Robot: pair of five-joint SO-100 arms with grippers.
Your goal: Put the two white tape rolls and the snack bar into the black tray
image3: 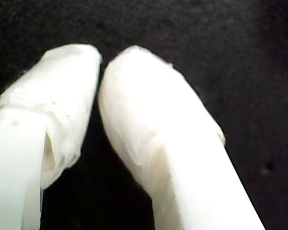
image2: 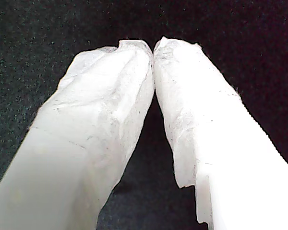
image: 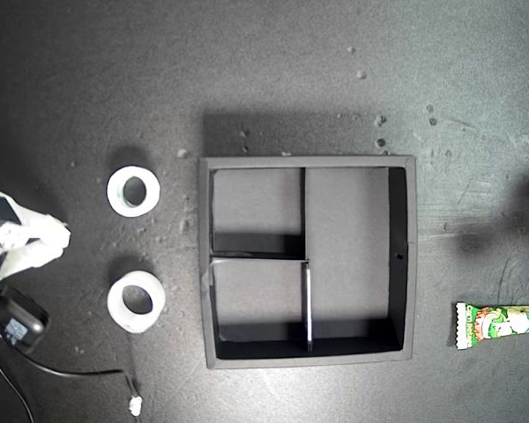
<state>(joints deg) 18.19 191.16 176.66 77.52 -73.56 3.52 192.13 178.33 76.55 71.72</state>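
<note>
- The tray (image: 404, 264) sits in the middle of the dark table (image: 291, 70). All three of its compartments are empty, and nothing blocks them.
- Two white rolls lie apart on the exterior view's left of the tray: first roll (image: 133, 191), second roll (image: 137, 301).
- The snack bar (image: 502, 324), green and white, lies at the table's exterior-view right edge.
- An arm (image: 22, 242) and a cable (image: 70, 373) are at the exterior view's left edge.
- My first gripper (image2: 153, 48) has its tips together and holds nothing.
- My second gripper (image3: 102, 72) is closed and empty too.

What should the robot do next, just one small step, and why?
Likely open the end effector at the exterior view's left edge and ease it toward a white tape roll. Both rolls lie close by, outside the black tray, which holds nothing, and both wrist views show shut fingers gripping nothing.
</note>
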